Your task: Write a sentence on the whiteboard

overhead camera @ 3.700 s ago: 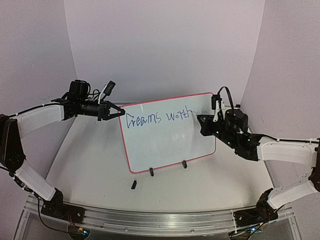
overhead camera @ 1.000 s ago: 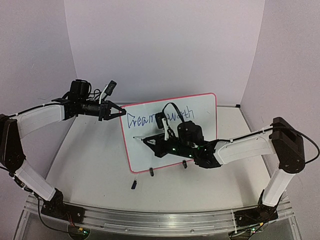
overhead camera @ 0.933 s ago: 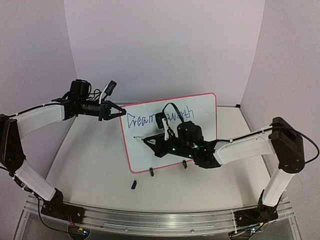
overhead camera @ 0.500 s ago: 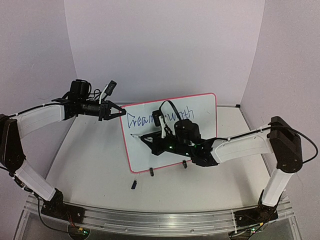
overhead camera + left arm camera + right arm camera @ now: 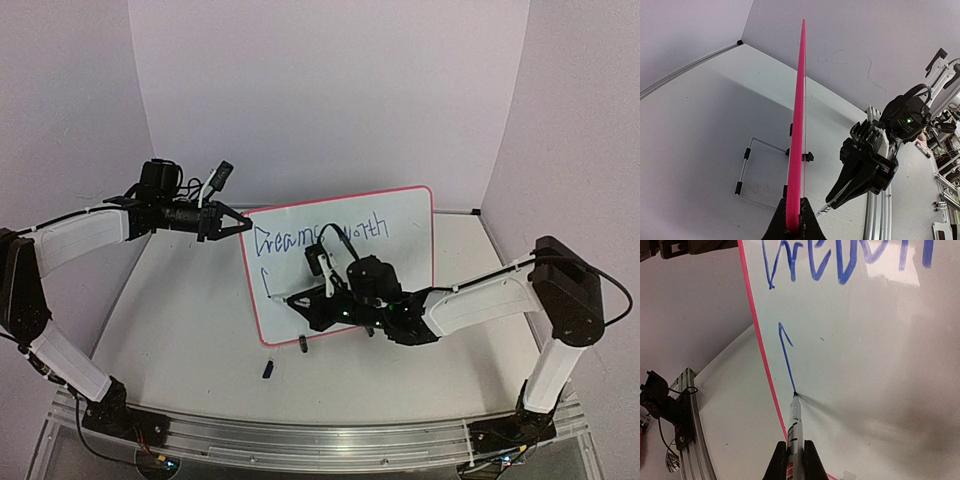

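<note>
The whiteboard [image 5: 400, 262] stands tilted on two black clip feet; blue writing "Dreams worth" runs along its top. My left gripper [image 5: 238, 225] is shut on the board's top left corner; the left wrist view shows the pink rim [image 5: 799, 120] edge-on between its fingers [image 5: 793, 227]. My right gripper [image 5: 305, 300] is shut on a marker [image 5: 794, 427]. The marker's tip touches the board low on the left, at the bottom end of a fresh blue stroke [image 5: 786, 357] under the first word. The right gripper also shows in the left wrist view [image 5: 842, 195].
A small dark marker cap [image 5: 268, 369] lies on the table in front of the board. A wire stand [image 5: 747, 170] sits behind the board. Purple walls close in on three sides. A metal rail [image 5: 300, 440] runs along the near edge.
My right arm swung from the right end of the first line to the board's left side, then moved down while drawing a blue stroke. The left gripper and the board stayed still.
</note>
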Robot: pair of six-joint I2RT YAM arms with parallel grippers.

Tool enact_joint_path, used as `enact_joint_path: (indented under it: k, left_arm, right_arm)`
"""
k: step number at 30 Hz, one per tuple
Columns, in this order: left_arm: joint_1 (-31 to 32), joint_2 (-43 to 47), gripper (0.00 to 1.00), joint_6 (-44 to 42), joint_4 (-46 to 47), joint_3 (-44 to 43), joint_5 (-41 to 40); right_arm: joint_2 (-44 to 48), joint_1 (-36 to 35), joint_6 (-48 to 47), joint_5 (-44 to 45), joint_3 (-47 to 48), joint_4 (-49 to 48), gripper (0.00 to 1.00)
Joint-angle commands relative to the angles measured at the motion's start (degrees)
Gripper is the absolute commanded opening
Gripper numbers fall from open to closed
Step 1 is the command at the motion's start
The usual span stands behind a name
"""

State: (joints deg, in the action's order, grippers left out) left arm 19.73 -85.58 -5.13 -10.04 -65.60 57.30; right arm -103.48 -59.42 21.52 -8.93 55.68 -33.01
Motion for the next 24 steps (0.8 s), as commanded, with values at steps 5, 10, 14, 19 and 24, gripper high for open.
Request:
enact_joint_path:
  k: [5, 10, 14, 19, 24]
  left_arm:
    - [1.72, -1.08, 0.0, -5.95, -5.52, 0.72, -1.95]
    - [1.74, -0.95, 0.0, -5.98, -5.6, 0.74, -2.01]
    - [1.72, -0.82, 0.0, -5.98, -5.6, 0.83, -2.05]
    - [1.73, -0.56, 0.0, -5.96, -5.59, 0.82, -2.04]
    - [1.72, -0.64, 0.0, -5.95, -5.56, 0.82, -2.1]
  right_arm:
    - [-2.81, -1.65, 1.47, -0.26, 0.91, 0.06, 0.0]
    - [-3.13, -1.88, 0.81, -0.09, 3.89, -1.54, 0.0]
    - [-1.7, -1.9, 1.12, -0.67, 4.61, -3.14, 0.0]
    - [-1.38, -1.85, 1.22, 0.1, 4.22, -3.37, 0.0]
    - [-2.12, -1.89, 1.96, 1.97, 3.46, -3.38, 0.0]
